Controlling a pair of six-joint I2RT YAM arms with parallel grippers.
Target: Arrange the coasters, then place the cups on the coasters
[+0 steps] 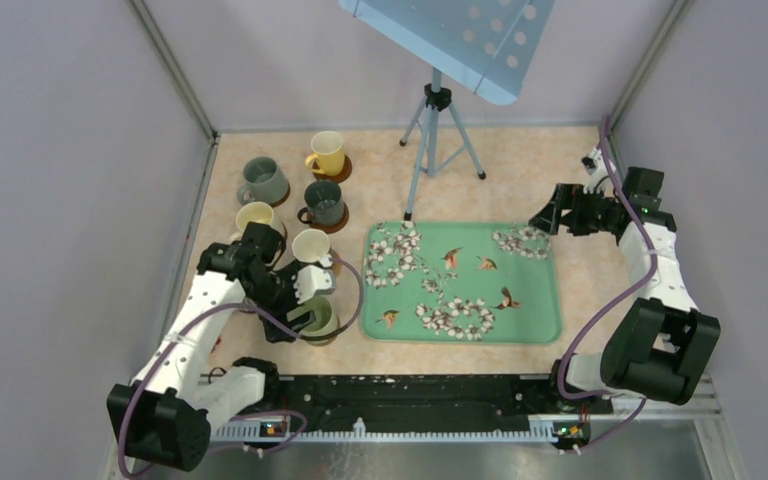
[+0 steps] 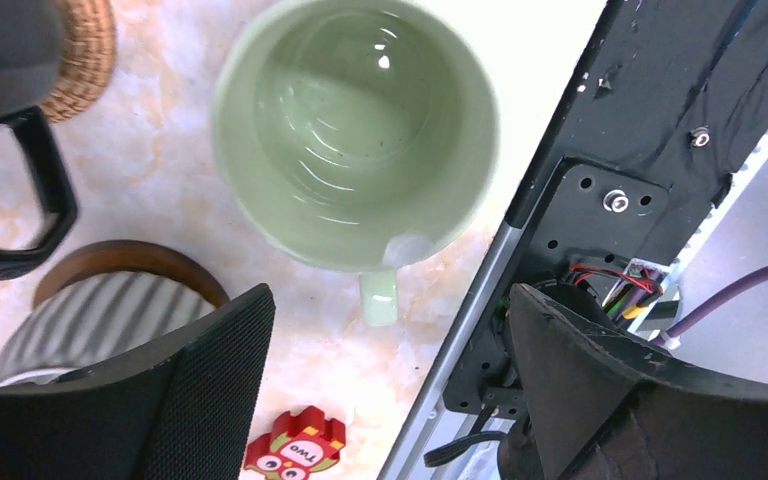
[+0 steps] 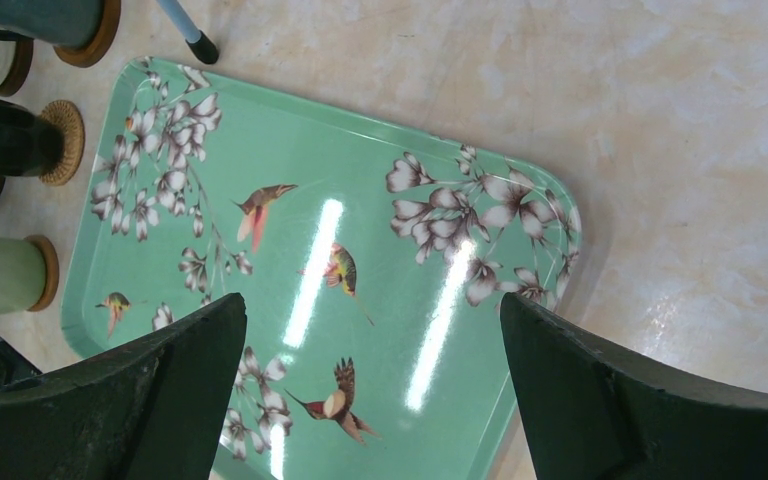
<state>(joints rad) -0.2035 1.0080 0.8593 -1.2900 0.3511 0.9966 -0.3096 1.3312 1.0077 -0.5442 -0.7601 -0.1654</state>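
My left gripper (image 2: 390,302) hangs open just above the pale green cup (image 2: 355,130). The cup's handle (image 2: 378,296) points into the gap and touches neither finger. Its coaster is hidden under it in this view but shows as a brown rim (image 3: 48,272) in the right wrist view. A ribbed grey cup (image 2: 90,320) stands on a brown coaster (image 2: 130,262) beside my left finger. A black cup's handle (image 2: 20,190) shows at the left. In the top view, yellow (image 1: 327,152), grey (image 1: 262,181), dark green (image 1: 324,203) and cream (image 1: 257,218) cups stand on coasters. My right gripper (image 3: 375,310) is open and empty over the tray.
The green floral tray (image 1: 535,300) lies mid-table with nothing on it. A tripod (image 1: 437,120) stands behind it. A red owl block (image 2: 295,450) lies near the table's front rail (image 2: 480,300). A woven coaster (image 2: 85,50) sits under the black cup.
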